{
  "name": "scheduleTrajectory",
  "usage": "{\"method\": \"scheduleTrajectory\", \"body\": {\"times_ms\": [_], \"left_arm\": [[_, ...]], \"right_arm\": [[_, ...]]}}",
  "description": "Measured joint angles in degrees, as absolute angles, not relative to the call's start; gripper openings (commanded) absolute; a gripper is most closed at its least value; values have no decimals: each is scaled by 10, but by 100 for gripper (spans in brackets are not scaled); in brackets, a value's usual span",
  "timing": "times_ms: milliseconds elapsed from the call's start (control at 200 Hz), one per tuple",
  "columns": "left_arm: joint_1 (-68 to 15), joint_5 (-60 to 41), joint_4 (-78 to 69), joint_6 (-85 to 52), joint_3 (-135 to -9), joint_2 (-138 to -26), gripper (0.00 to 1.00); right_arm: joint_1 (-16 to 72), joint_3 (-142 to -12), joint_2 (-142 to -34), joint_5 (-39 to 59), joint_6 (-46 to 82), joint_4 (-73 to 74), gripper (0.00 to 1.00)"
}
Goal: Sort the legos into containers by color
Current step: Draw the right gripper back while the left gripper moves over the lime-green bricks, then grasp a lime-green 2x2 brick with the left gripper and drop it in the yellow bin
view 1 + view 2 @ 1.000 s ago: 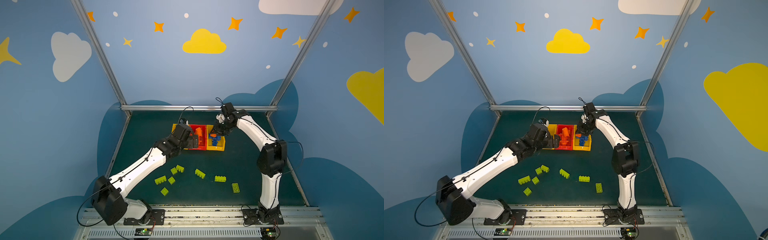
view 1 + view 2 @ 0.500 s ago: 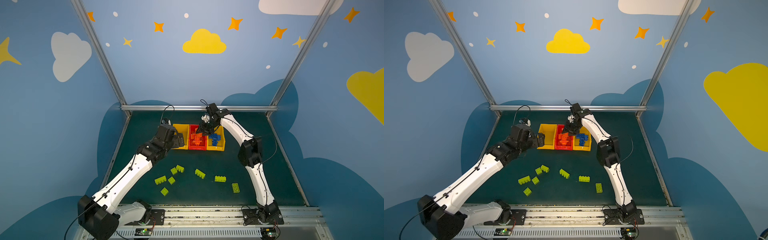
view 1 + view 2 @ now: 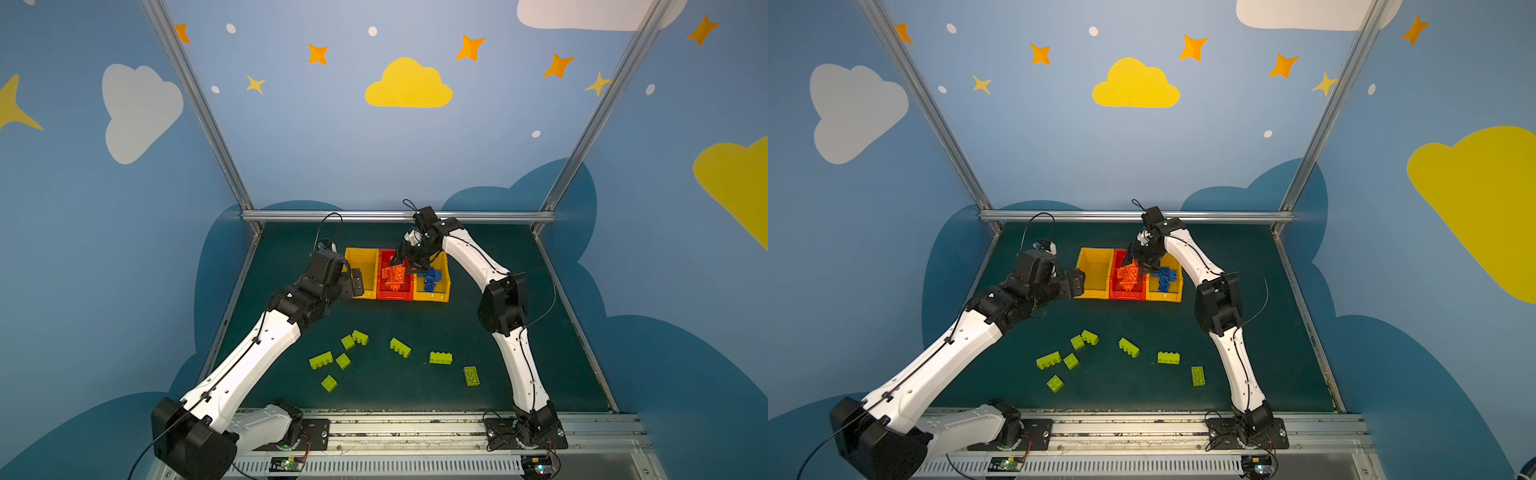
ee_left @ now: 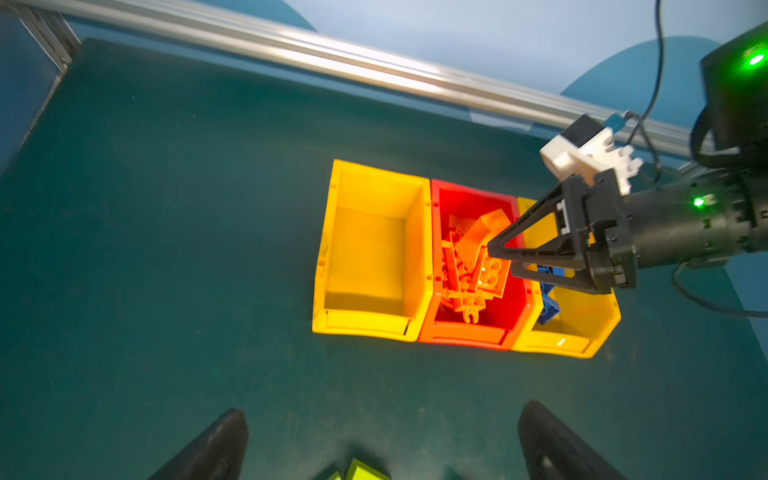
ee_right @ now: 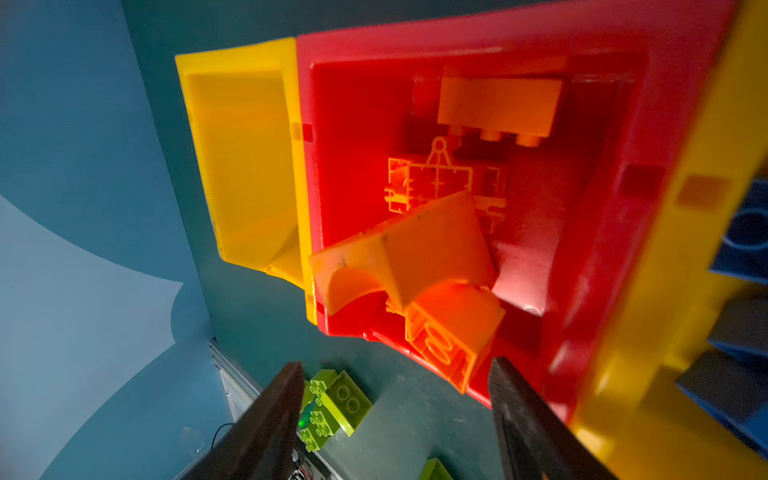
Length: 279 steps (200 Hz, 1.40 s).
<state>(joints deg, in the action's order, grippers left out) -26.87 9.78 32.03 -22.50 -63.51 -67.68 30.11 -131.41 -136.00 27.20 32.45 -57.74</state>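
Observation:
Three containers stand in a row in both top views: an empty yellow bin (image 3: 361, 252), a red bin (image 3: 395, 296) heaped with orange legos (image 3: 394, 276), and a yellow bin (image 3: 432, 297) with blue legos (image 3: 430, 277). Several lime legos (image 3: 400, 347) lie loose on the mat nearer the front. My right gripper (image 3: 405, 266) (image 5: 395, 365) hovers open over the red bin. An orange brick (image 5: 453, 332) lies tilted on the pile just below its fingertips, free of both. My left gripper (image 3: 355, 283) (image 4: 382, 415) is open and empty beside the empty yellow bin's left wall.
A metal rail (image 3: 395, 216) runs along the back of the green mat, close behind the bins. In the left wrist view a lime brick (image 4: 365, 471) lies under the left gripper, and the right gripper (image 4: 505, 257) reaches over the red bin (image 4: 465, 338).
My right gripper has moved left from above the blue bricks to above the red bin and opened, letting go of an orange brick. My left arm has drawn back leftward off the bins.

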Motion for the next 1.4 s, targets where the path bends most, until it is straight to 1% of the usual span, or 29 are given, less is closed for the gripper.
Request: {"method": "scheduleTrajectory", "body": {"times_ms": [165, 350, 425, 561, 716, 766, 791, 841, 886, 956, 1161, 1396], "left_arm": [[-269, 80, 320, -254, -604, -677, 100], [-269, 61, 321, -319, -562, -676, 100], [-274, 57, 321, -355, -547, -676, 100], [-298, 63, 340, -432, -537, -682, 98], [-332, 73, 380, -523, -558, -722, 96], [-343, 74, 387, -552, -566, -735, 93], [-349, 75, 390, -566, -568, -740, 90], [-357, 74, 392, -598, -568, -747, 80], [-363, 70, 391, -620, -565, -750, 76], [-368, 64, 382, -655, -554, -754, 74], [-367, 42, 368, -720, -542, -797, 72], [-327, -10, 354, -755, -548, -886, 68]], "right_arm": [[301, -1216, -1262, 255, 320, -573, 77], [302, -1093, -1135, 229, 308, -566, 86], [302, -1031, -1080, 213, 303, -566, 91], [302, -915, -981, 180, 295, -569, 92], [302, -823, -901, 154, 293, -573, 92], [302, -801, -881, 149, 294, -573, 92], [302, -791, -873, 147, 294, -573, 92], [302, -771, -857, 142, 296, -571, 92], [302, -755, -844, 140, 297, -567, 92], [302, -731, -826, 138, 303, -561, 92], [301, -678, -778, 126, 326, -551, 92], [291, -676, -757, 108, 333, -551, 92]]}}
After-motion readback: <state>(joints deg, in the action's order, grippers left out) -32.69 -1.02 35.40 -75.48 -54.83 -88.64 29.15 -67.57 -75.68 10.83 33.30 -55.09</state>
